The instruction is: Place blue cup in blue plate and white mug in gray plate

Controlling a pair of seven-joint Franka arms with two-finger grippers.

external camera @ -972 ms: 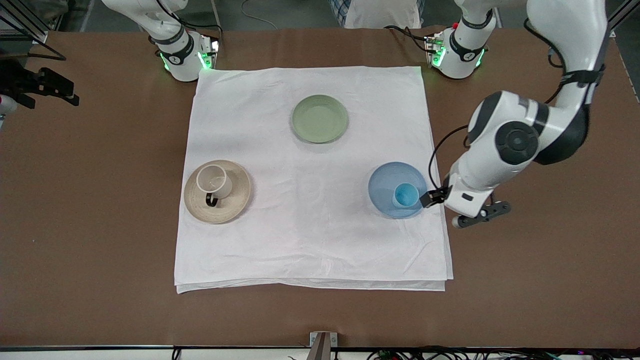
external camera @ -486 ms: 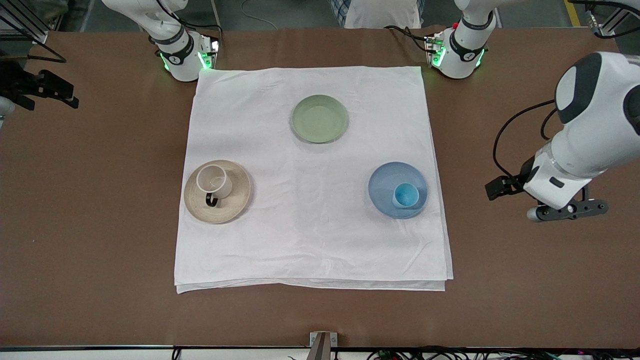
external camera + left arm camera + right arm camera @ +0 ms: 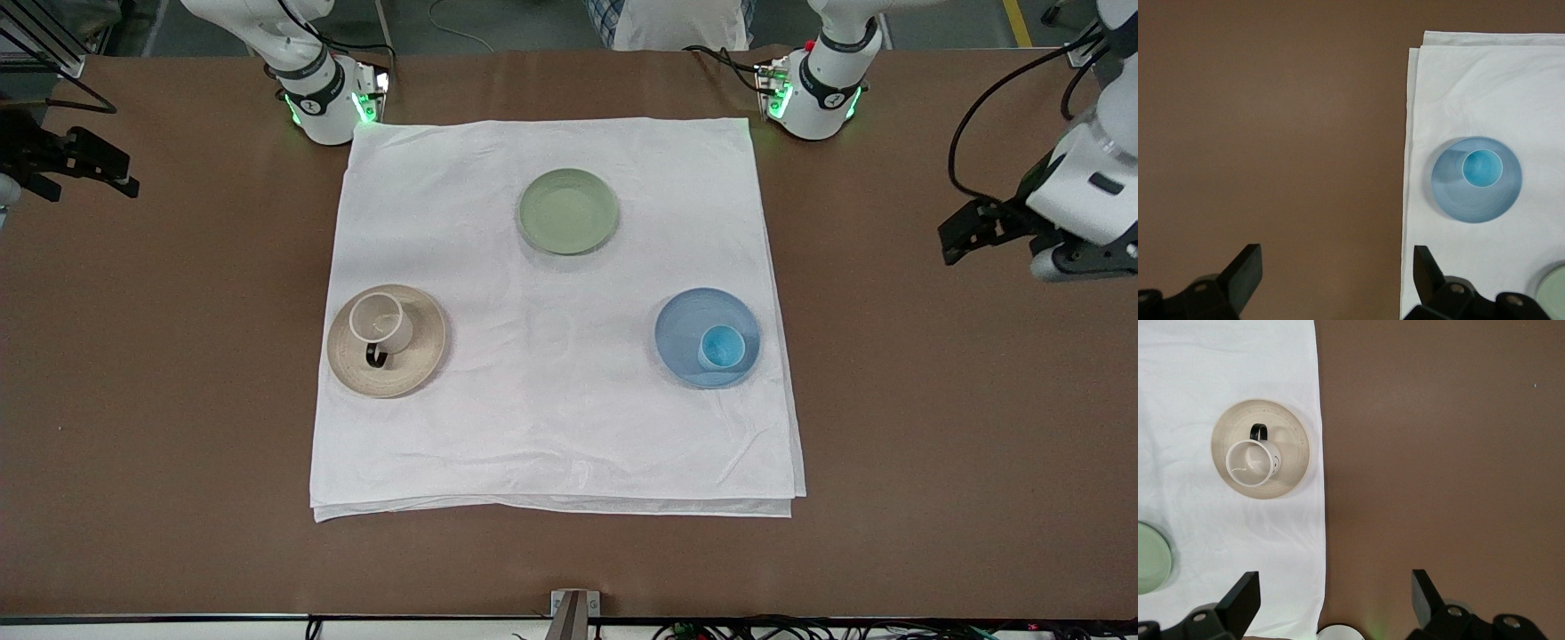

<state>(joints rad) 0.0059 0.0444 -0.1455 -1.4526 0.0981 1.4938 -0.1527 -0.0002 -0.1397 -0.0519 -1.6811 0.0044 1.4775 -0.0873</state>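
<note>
The blue cup [image 3: 721, 347] stands upright in the blue plate [image 3: 680, 329]; both also show in the left wrist view, the cup [image 3: 1482, 168] in the plate [image 3: 1458, 193]. The white mug [image 3: 380, 320] stands on the gray plate [image 3: 427, 342], its dark handle toward the front camera; the right wrist view shows the mug [image 3: 1251, 463] and the plate [image 3: 1295, 447]. My left gripper [image 3: 956, 240] is open and empty, up over bare table at the left arm's end [image 3: 1336, 280]. My right gripper [image 3: 120, 169] is open and empty, high over bare table at the right arm's end [image 3: 1333, 600].
A green plate [image 3: 568, 212] lies empty on the white cloth [image 3: 551, 427], farther from the front camera than the other two plates. The arm bases [image 3: 324, 98] stand at the cloth's corners along the table's edge. Brown table surrounds the cloth.
My left gripper has drawn away from the blue plate, out over the bare table at the left arm's end. The blue cup stays in the plate. The right arm has not moved.
</note>
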